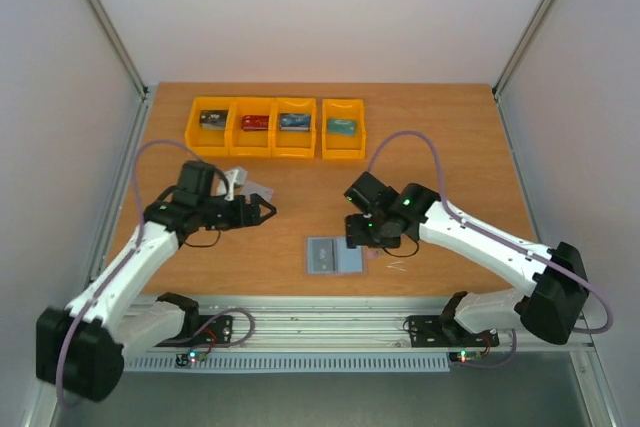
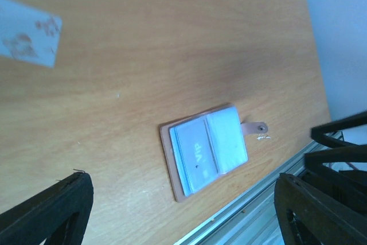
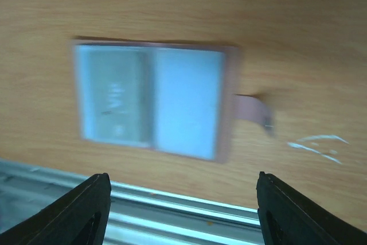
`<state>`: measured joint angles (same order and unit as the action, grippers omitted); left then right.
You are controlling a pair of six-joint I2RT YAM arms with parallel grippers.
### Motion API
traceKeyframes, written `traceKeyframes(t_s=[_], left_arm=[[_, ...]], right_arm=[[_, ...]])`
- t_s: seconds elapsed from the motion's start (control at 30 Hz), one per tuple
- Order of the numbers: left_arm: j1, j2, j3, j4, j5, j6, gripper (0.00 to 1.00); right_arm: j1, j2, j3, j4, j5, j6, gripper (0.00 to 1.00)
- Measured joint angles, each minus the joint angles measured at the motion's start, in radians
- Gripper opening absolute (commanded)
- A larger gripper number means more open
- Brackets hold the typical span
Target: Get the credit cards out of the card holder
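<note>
1. Wooden table (image 1: 470, 147), walled on the left, right and far sides. An aluminium rail (image 1: 330, 309) runs along the near edge.
2. Flat folding card holder (image 1: 335, 255), blue-grey inside with a pinkish rim. It lies open, face up, near the middle of the near edge. Its long near side runs parallel to the rail, with a narrow strip of wood between them.
3. Pinkish strap tab (image 3: 252, 109) juts from the holder's short edge towards the table's right edge.
4. Pale card lettered "VIP" (image 2: 195, 153) sits in one pocket, the half away from the strap. The other half is plain.
5. Loose whitish card with reddish marks (image 2: 28, 41) lies flat on bare wood left of centre, well apart from the holder.
6. Left gripper (image 1: 268, 211) hovers left of centre, jaws apart, nothing between them.
7. Right gripper (image 1: 356, 237) hangs over the holder's far right side, jaws wide apart and empty, not touching it.
8. Four orange plastic bins (image 1: 270, 129) stand in a row along the far edge. Open wood stretches between them and the holder.
</note>
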<state>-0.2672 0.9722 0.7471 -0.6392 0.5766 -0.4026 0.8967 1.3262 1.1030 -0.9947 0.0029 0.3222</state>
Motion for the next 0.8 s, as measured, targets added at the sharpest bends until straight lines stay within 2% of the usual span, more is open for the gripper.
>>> traceKeyframes(t_s=[0.17,0.33,0.47,0.63,0.73,0.8], left_arm=[[-0.112,0.188,-0.134,0.235,0.004,-0.145,0.92],[-0.195,0.319,-0.301,0.48,0.034,-0.256,0.94],[-0.208,0.423,-0.278,0.641,0.062,-0.283,0.95],[-0.243,0.586,-0.204,0.79,0.128,-0.283,0.88],[-0.256,0.623,-0.202,0.855,0.16,-0.285,0.88],[-0.274,0.63,-0.208,0.886,0.17,-0.287,0.83]], right_arm=[[-0.138,0.01,-0.144,0.005,-0.068,-0.02,0.57],[-0.202,0.087,-0.213,0.084,-0.147,-0.029,0.52],[-0.203,0.171,-0.227,0.168,-0.208,-0.029,0.46],[-0.203,0.211,-0.243,0.248,-0.266,-0.027,0.43],[-0.203,0.216,-0.262,0.304,-0.302,-0.023,0.34],[-0.203,0.224,-0.275,0.341,-0.327,-0.015,0.31]])
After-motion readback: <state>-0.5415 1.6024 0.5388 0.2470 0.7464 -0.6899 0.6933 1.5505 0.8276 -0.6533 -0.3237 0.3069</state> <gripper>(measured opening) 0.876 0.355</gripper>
